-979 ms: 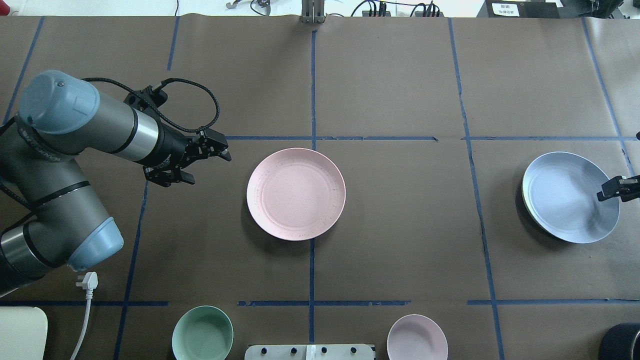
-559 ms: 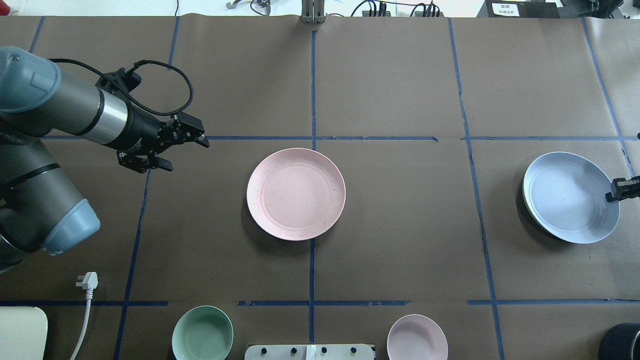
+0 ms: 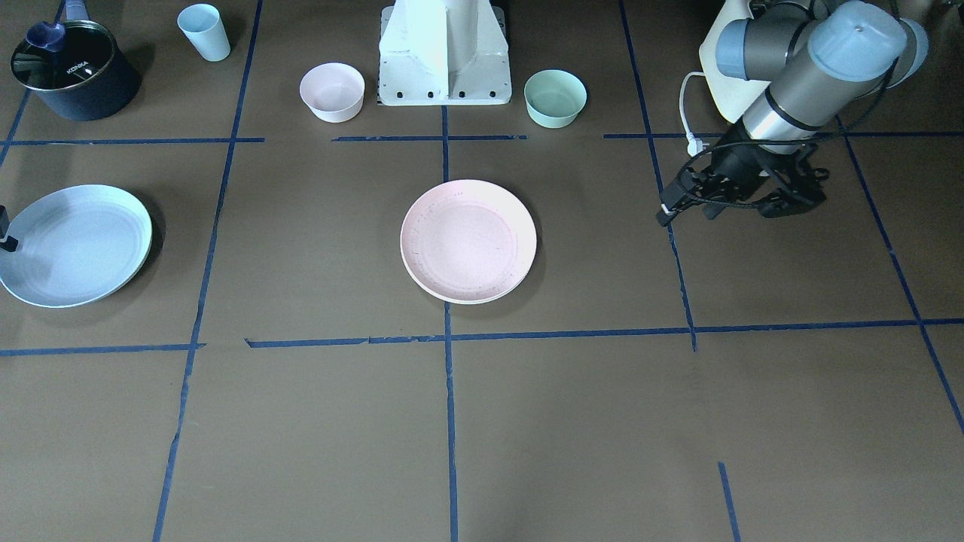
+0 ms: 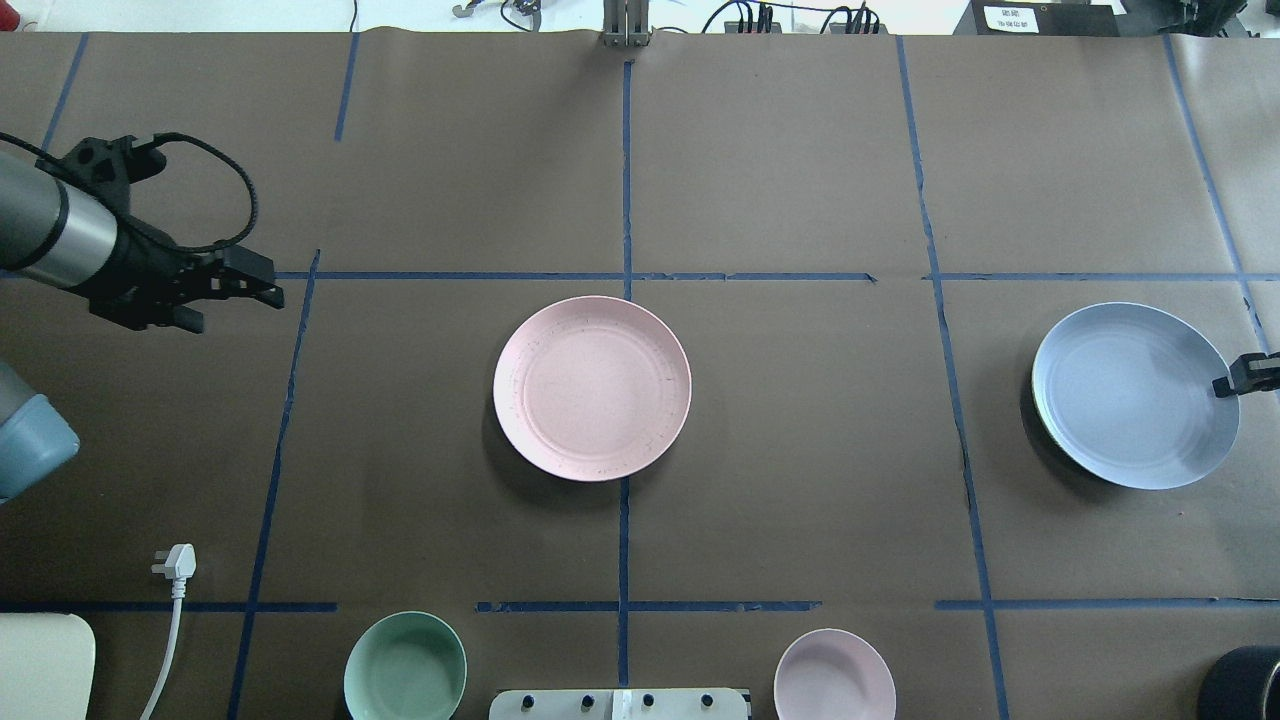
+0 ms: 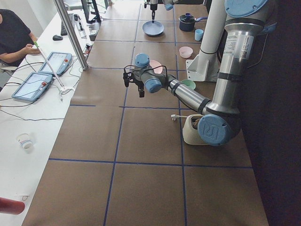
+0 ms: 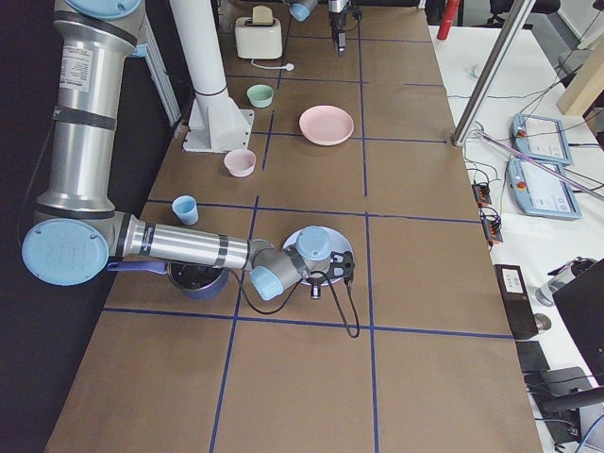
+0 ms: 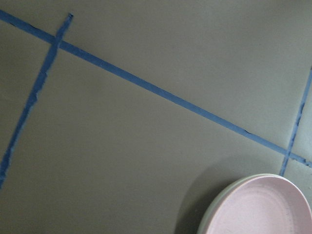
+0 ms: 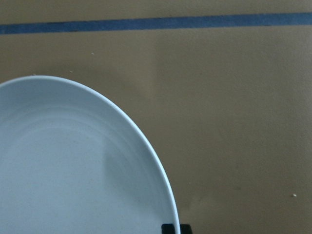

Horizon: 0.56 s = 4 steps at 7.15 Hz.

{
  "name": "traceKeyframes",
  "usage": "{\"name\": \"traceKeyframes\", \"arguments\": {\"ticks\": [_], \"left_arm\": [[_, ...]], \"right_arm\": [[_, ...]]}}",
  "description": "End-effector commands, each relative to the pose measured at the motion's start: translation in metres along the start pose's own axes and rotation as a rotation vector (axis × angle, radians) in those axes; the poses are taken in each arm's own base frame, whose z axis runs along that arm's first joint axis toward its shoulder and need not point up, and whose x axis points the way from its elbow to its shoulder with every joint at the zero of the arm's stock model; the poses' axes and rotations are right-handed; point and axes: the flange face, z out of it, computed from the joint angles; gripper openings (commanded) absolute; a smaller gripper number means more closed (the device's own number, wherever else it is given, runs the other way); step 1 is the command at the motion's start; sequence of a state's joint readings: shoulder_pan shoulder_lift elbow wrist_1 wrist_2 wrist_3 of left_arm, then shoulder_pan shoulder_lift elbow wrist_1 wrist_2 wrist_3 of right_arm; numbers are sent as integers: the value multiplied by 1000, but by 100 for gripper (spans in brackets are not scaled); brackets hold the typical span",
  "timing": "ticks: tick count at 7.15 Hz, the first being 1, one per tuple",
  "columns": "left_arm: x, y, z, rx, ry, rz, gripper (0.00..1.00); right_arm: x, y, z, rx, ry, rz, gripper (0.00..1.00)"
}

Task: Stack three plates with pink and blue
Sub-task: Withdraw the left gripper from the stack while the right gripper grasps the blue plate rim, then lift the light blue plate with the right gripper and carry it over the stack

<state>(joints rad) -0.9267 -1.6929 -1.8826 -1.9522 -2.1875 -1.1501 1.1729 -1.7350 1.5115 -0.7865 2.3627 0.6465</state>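
Left gripper (image 4: 240, 308) has pulled back from pink plate (image 4: 591, 388), jaws spread, empty. My right gripper (image 4: 1235, 380), mostly cut off, pinches blue plate (image 4: 1130, 395) at rim.

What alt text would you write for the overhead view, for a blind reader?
A pink plate lies in the middle; a blue plate is at the right, the right gripper pinching its rim. The open left gripper hangs far left; a green bowl and a pink bowl sit at the bottom edge.
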Motion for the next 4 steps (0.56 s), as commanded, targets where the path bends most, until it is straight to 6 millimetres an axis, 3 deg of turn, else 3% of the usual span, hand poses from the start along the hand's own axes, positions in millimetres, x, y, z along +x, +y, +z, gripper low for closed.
{"name": "traceKeyframes", "arguments": {"ticks": [1, 4], "left_arm": [[-79, -16, -13, -15, -122, 192, 100], [-165, -47, -57, -34, -236, 364, 100]], "right_arm": [[-38, -16, -46, 45, -125, 40, 0], [-140, -65, -112, 79, -298, 95, 0]]}}
